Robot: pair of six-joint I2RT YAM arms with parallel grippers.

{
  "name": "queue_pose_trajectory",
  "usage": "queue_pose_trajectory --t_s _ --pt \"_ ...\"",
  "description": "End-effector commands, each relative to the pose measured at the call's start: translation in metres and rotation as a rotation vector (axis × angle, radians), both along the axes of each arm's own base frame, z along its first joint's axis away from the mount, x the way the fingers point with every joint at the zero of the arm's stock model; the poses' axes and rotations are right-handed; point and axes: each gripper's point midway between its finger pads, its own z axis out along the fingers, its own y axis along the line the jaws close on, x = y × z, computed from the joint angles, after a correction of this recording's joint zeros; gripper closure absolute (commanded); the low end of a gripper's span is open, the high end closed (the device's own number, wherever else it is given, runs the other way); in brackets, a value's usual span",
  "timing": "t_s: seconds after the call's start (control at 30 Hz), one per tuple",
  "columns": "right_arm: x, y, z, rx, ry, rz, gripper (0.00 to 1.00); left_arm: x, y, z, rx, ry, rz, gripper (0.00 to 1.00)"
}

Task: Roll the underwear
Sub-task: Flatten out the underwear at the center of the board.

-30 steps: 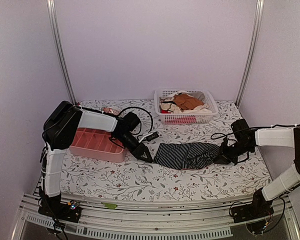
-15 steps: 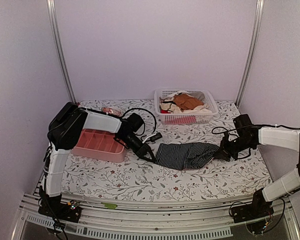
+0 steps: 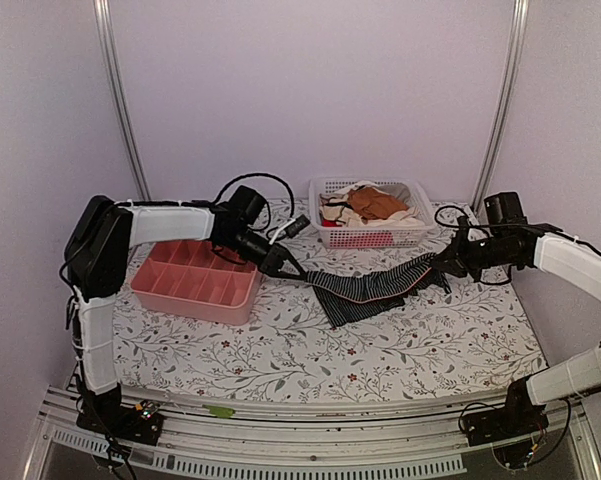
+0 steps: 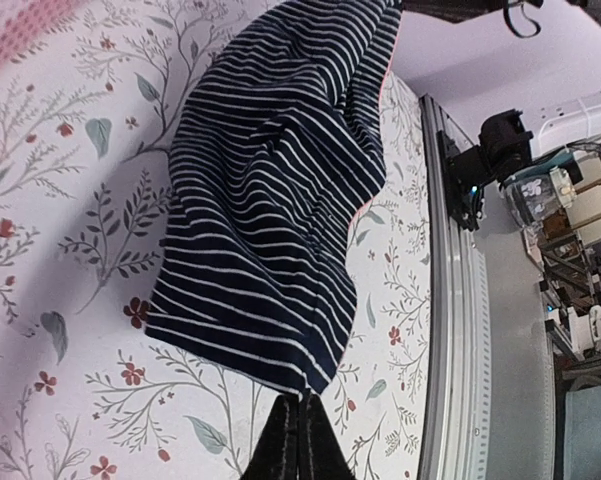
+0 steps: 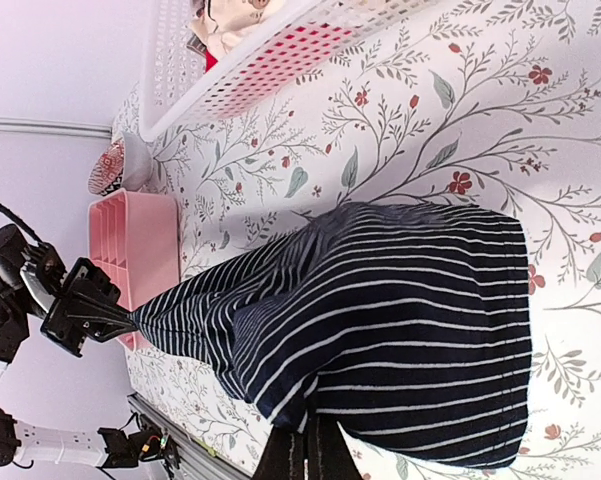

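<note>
The left pincer (image 3: 286, 271) was clamped on one end of the underwear (image 3: 365, 290), and the right pincer (image 3: 447, 263) pinched the opposite end. The dark striped cloth hung stretched between them, its middle sagging toward the floral table cover (image 3: 280, 350) beneath both pincers. A pink divided tray (image 3: 195, 305) sat just to the left of the left pincer. A white basket (image 3: 372, 240) of garments stood beyond the gap between the two pincers, toward the back wall.
</note>
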Motion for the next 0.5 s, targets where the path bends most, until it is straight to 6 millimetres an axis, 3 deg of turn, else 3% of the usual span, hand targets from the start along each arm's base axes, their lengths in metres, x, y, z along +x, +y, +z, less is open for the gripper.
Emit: queue_pose_trajectory --t_s 0.0,0.1,0.27,0.47 --pt "0.006 0.0 0.018 0.027 -0.044 0.009 1.0 0.006 0.002 0.029 -0.06 -0.028 0.007 1.0" --pt "0.009 -0.001 0.022 0.026 -0.056 0.002 1.0 0.003 0.004 0.041 -0.078 -0.052 0.001 1.0" --pt "0.005 -0.003 0.007 0.037 -0.002 0.005 1.0 0.01 0.01 0.047 -0.079 -0.071 0.03 1.0" --pt "0.024 0.0 0.058 0.089 -0.122 0.013 1.0 0.032 0.016 0.087 -0.132 -0.133 0.06 1.0"
